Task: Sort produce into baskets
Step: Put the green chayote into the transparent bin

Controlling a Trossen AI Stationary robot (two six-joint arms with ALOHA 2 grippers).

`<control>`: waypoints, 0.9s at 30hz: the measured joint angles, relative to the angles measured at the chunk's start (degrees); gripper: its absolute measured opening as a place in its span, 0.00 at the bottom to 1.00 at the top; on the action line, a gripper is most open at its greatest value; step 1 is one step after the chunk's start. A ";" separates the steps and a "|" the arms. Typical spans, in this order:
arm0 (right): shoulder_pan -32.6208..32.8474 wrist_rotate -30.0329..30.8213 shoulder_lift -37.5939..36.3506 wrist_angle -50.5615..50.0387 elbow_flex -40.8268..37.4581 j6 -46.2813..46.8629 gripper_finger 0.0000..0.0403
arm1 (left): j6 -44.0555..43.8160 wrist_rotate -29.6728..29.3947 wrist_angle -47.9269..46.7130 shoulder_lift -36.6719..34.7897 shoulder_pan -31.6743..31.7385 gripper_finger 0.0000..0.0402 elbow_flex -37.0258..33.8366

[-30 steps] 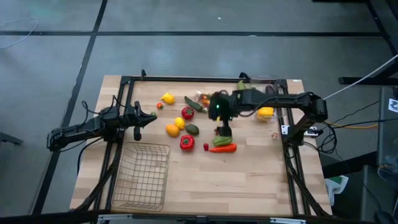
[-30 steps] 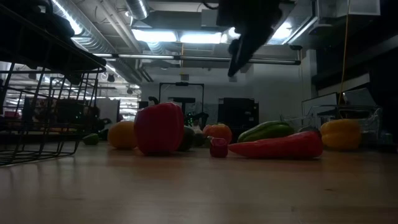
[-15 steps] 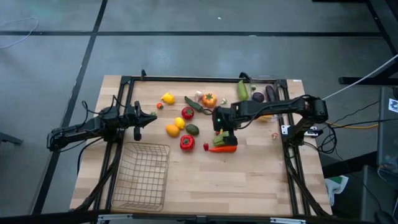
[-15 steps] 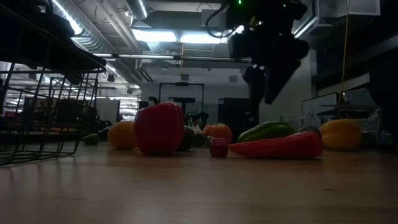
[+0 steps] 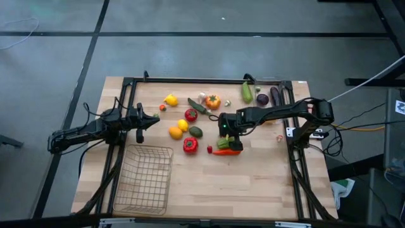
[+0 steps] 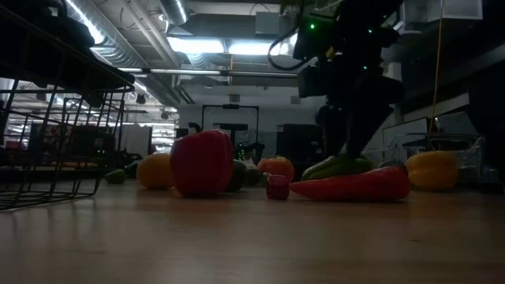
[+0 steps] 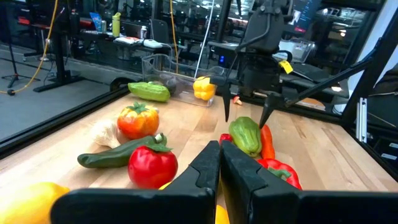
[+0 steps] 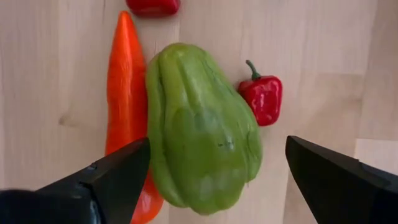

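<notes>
— Where is the right gripper?

— Low over the middle of the table, fingers spread wide on either side of a ribbed green vegetable, touching nothing; a long orange-red pepper lies against it, a tiny red pepper just beside.

— And the left gripper?

— Clenched on nothing, waiting near the left edge; the wire-mesh basket sits before it with nothing inside; the clear bin stands at the far edge; other produce lies scattered between.
</notes>
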 joint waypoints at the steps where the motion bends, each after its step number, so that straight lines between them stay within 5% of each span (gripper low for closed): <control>1: 0.00 -0.02 0.00 0.46 -0.40 0.00 0.92 | 0.00 0.00 -0.01 0.01 0.00 0.03 0.00; 21: -0.02 -1.10 -0.04 6.40 -5.27 -0.42 0.92 | 0.00 0.01 -0.01 0.01 0.00 0.03 0.02; 27: -0.02 -1.12 -0.13 6.60 -5.54 -0.42 0.82 | 0.00 -0.01 -0.02 0.01 0.00 0.03 0.00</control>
